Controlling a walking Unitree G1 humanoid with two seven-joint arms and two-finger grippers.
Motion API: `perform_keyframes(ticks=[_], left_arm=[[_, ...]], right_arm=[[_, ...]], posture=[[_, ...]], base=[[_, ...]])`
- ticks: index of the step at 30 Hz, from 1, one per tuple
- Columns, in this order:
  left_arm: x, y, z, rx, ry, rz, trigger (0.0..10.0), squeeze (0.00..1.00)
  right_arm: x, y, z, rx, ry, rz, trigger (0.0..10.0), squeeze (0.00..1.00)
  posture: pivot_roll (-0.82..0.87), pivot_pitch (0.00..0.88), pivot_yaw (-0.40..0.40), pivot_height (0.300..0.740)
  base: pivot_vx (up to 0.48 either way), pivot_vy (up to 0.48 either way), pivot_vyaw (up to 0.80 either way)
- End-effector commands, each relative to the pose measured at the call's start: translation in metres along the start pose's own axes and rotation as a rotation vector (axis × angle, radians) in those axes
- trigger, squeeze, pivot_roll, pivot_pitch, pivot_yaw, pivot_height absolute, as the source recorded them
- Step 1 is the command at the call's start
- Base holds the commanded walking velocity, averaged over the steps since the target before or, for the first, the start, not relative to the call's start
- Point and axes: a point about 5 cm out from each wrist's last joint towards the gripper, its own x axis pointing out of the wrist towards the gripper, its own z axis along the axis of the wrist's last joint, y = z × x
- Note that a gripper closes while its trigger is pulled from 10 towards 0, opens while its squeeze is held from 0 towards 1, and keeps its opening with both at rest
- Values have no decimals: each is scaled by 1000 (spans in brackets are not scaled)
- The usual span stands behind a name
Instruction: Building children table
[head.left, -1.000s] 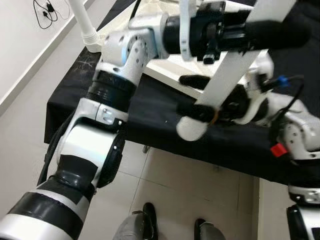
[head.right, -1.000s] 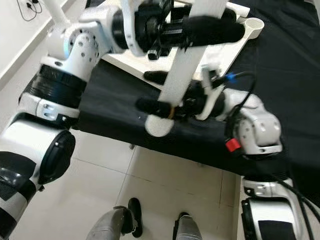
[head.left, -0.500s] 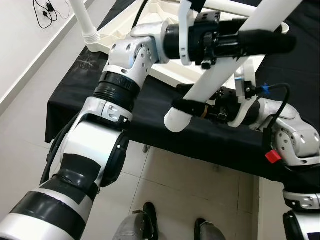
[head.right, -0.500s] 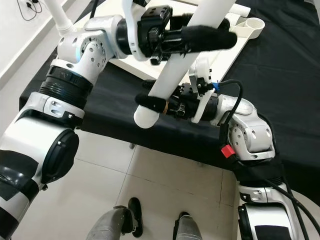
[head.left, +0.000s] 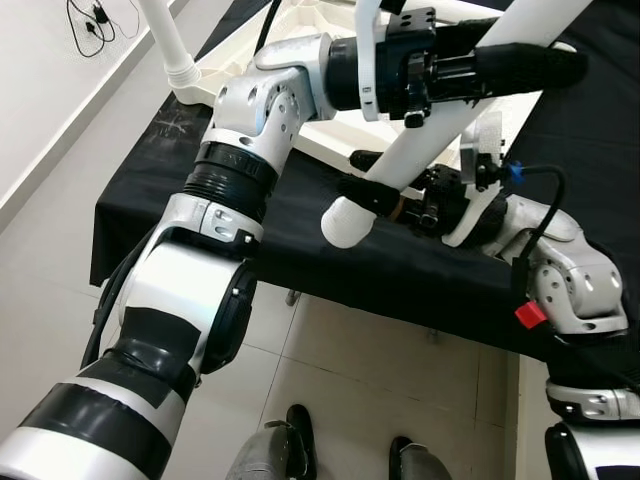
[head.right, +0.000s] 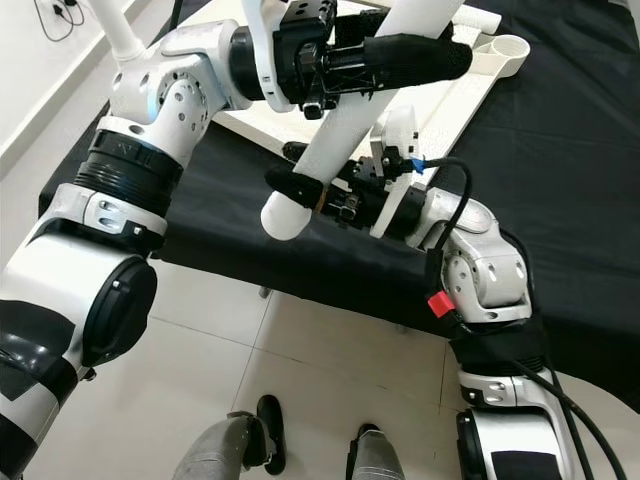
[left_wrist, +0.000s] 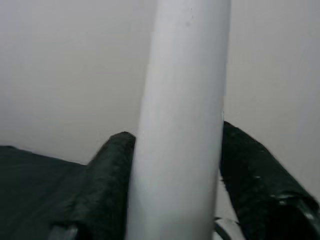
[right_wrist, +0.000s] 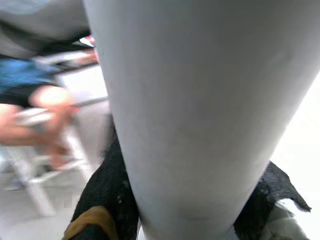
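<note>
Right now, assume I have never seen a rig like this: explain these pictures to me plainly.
This is a humanoid robot with two silver arms, each ending in two long black fingers. The two wide pictures come from the stereo camera in its head, looking down at its own arms, the tiled floor and its feet. The two close-ups come from cameras on its wrists.

Both arms hold one white table leg, a long round tube tilted in the air. The left gripper clamps it higher up; the right gripper clamps it near its rounded lower end.

Beneath lies a surface draped in black cloth. On it rests the white tabletop, turned over, with a round socket at one corner.
</note>
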Motion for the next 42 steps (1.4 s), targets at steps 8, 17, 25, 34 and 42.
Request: perform_keyframes(ticks=[8, 17, 25, 34, 42], left_arm=[[-5, -17, 67, 24, -180, -106, 10000, 1000], [-41, -53, 121, 119, -293, -59, 10000, 1000], [-85, -86, 132, 159, -311, 72, 10000, 1000], [-129, -130, 29, -82, -48, 259, 10000, 1000], [-138, -197, -82, -390, 228, 374, 10000, 0]], right_arm=[[-3, -29, 10, -133, 63, -190, 0, 0], [-14, -50, 20, -157, 62, -316, 0, 0], [-17, -64, 27, -147, 48, -396, 0, 0], [-32, -81, 52, -182, 4, -404, 0, 0], [-57, -67, 61, -241, 115, -140, 10000, 0]], posture=[[8, 287, 66, 740], [12, 276, 43, 740], [15, 270, 18, 740], [17, 279, 19, 740], [6, 298, 33, 740]], base=[[0, 0, 0], [0, 0, 0], [0, 0, 0], [0, 0, 0], [0, 0, 0]])
